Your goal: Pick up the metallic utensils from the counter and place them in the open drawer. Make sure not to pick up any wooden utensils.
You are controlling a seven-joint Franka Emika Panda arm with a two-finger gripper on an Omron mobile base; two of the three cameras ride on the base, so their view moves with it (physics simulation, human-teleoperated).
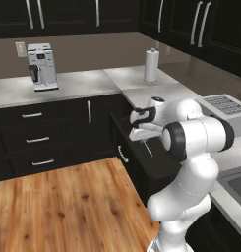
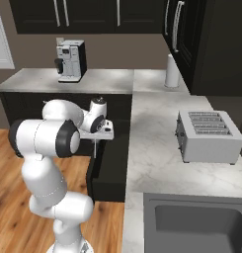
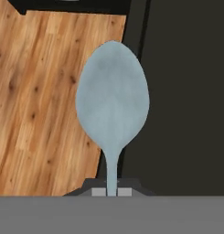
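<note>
My gripper is shut on the handle of a slim silvery spoon, one of the metallic utensils. The spoon is held roughly level, bowl toward the far wall, over the open black drawer, whose silver bar handle faces the floor side. In the right base view the gripper sits just left of the marbled counter, and the spoon is over the drawer. In the hand view the bowl straddles the wooden floor and the dark drawer, above the finger tips.
A toaster and a sink occupy the counter to the right. A paper towel roll and a coffee machine stand at the back. Stacked black drawers line the far wall. Wooden floor lies left of the drawer.
</note>
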